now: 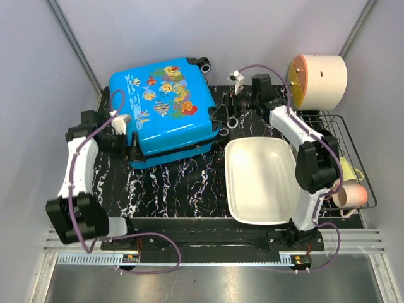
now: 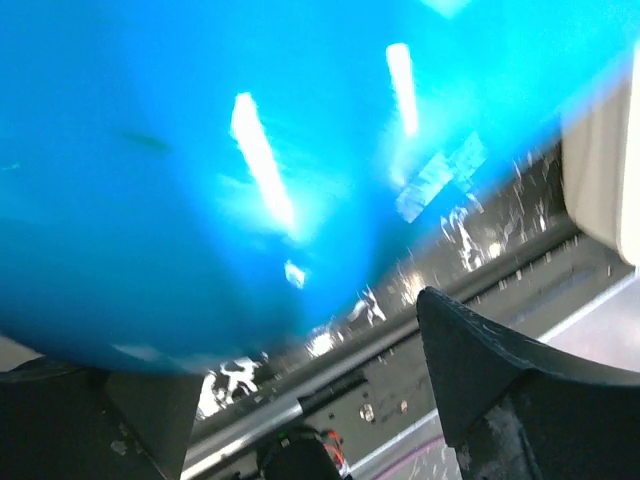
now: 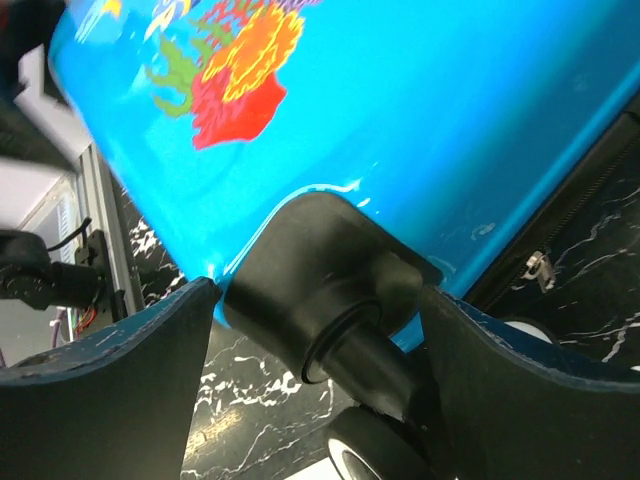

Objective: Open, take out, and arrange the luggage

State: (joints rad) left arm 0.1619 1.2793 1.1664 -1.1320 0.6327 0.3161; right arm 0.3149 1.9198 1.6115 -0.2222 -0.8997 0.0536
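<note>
Luggage [image 3: 420, 120] corner inside right gripper [image 3: 315, 330] (perhaps touching).

The table [image 1: 170, 189], topped with a black, white-veined mat, carries the luggage [image 1: 164, 107] lying flat at its far left, fish print up and wheels toward the right. A white basin [image 1: 262, 180] sits at the near right, apart from the luggage. A wire rack [image 1: 344, 118] stands just beside the basin along the right edge.
</note>
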